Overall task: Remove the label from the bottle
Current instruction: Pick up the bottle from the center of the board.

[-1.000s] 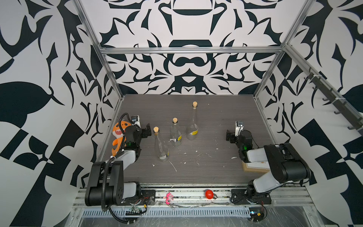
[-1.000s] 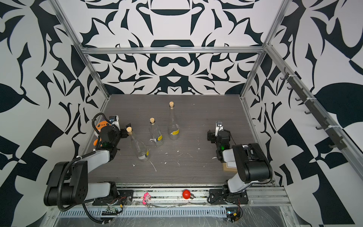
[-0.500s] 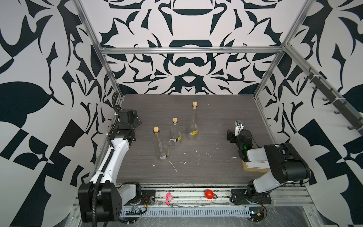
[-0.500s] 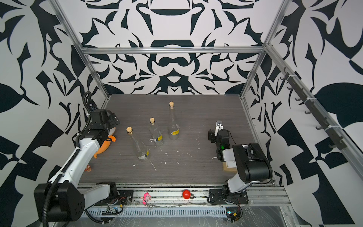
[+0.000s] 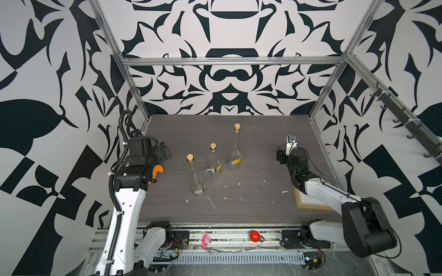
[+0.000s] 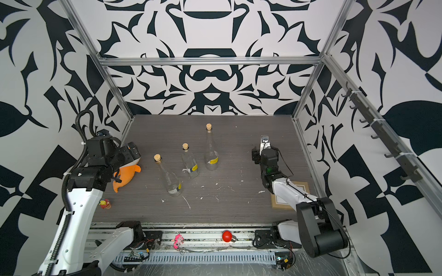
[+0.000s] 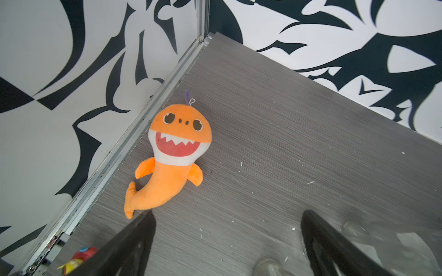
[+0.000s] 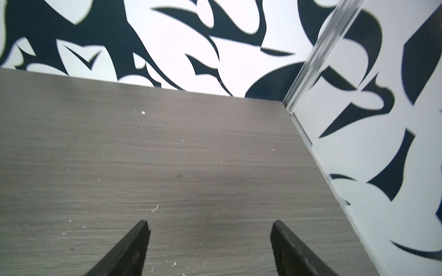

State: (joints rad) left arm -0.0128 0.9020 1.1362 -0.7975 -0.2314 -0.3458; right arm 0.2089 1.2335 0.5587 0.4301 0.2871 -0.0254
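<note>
Three clear corked bottles stand mid-table in both top views: a near one (image 5: 196,181), a middle one (image 5: 213,165) and a far one (image 5: 234,153). Each carries a small yellow-and-white label, such as the label (image 5: 216,169) on the middle bottle. My left gripper (image 5: 165,151) hangs raised at the left, well clear of the near bottle, open and empty. In the left wrist view the shark plush lies beyond the left gripper's fingers, with blurred bottle glass (image 7: 358,230) at the edge. My right gripper (image 5: 281,157) stands open at the right; the right gripper (image 8: 209,223) holds nothing.
An orange shark plush (image 7: 172,157) lies by the left wall rail, a small red-and-yellow toy (image 6: 104,203) nearer the front. A wooden frame (image 5: 308,202) lies under the right arm. White paper scraps (image 5: 210,200) litter the table. A red bulb (image 5: 254,236) sits on the front rail.
My left arm has lifted from low beside the plush to high above it. The right gripper's jaws have narrowed a little; that arm has risen.
</note>
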